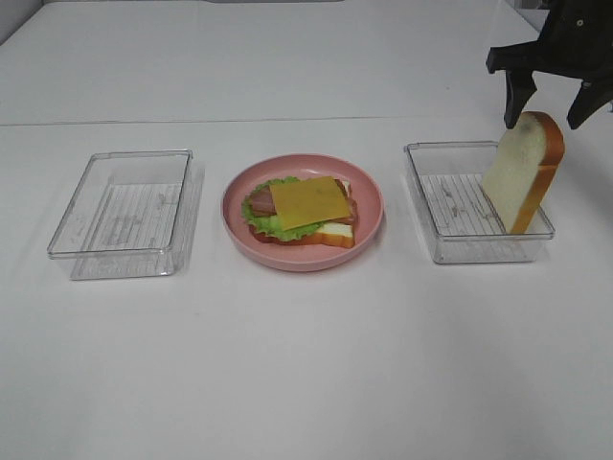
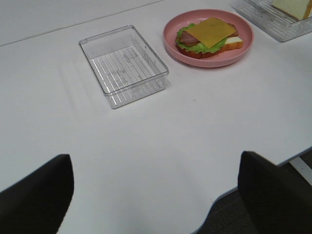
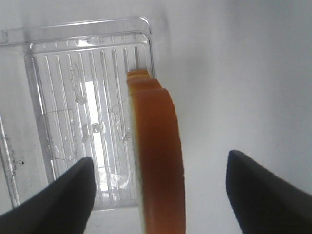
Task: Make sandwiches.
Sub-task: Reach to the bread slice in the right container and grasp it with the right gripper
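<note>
Though untopped, sandwiches point(image 1: 308, 210), yellow cheese showing

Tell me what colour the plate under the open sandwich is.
Pink; the plate shows best in the exterior high view.

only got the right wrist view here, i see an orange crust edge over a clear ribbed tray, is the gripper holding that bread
Observer: No. From the exterior high camera, the right gripper is open astride the top of the white bread slice, which stands on edge in the right clear plastic tray.
Operator: where does it go
Observer: The round pink plate in the middle holds the sandwich. A yellow cheese slice lies on top, with no top bread.
Operator: left arm busy
Observer: The left gripper is open and holds nothing, near the white table edge.
</note>
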Controlling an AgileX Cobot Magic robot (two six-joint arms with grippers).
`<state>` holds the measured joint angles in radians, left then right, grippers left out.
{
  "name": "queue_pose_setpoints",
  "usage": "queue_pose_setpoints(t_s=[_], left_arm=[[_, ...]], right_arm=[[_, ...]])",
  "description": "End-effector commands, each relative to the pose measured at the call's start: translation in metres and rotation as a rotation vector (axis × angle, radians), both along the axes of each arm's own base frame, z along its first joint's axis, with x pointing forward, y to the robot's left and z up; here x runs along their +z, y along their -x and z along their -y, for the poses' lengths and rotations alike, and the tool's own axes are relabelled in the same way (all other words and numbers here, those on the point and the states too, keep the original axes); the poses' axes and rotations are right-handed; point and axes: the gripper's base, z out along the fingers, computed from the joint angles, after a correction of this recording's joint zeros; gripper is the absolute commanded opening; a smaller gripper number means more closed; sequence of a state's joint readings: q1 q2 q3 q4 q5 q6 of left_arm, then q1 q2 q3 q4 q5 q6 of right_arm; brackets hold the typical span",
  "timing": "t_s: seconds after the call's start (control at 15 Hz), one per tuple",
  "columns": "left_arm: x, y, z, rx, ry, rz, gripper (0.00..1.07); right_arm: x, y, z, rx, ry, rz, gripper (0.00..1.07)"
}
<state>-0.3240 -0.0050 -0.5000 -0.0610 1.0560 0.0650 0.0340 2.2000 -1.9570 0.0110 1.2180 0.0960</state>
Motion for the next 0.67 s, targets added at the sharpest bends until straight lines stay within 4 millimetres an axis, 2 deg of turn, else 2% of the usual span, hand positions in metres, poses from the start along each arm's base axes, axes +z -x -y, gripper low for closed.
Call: queue_pose_setpoints(t_s=[0.07,0.13,0.2,0.27,0.4,0.47,0.67], left_arm=[[0.0,0.003,-0.001,-0.001,0.015,0.029,0.87],[0.0,0.003,-0.001,-0.001,0.015,0.029,0.87],[0.0,0.003,-0.001,-0.001,0.015,0.029,0.87],[0.0,0.003,-0.001,-0.001,0.015,0.029,0.87],[0.0,0.003,-0.001,-0.001,0.015,0.029,0.87],[0.0,0.003,-0.001,-0.001,0.015,0.029,0.87],[0.0,0.003,-0.001,-0.001,0.015,0.029,0.87]], right_arm=[[-0.009,0.004,0.001,0.014,0.008,-0.087,0.66],[-0.014,0.003,0.001,0.014,0.009,-0.096,0.55],[-0.015,0.003,0.001,0.014,0.009,-0.098,0.5],[-0.015,0.003,0.001,0.014,0.009,-0.1,0.39],[-0.015,0.003,0.001,0.014,0.009,-0.104,0.04],[-0.014,0.003,0.001,0.013,0.009,-0.101,0.0],[0.017,0.01,-0.005,0.012,-0.047,-0.034,0.0]])
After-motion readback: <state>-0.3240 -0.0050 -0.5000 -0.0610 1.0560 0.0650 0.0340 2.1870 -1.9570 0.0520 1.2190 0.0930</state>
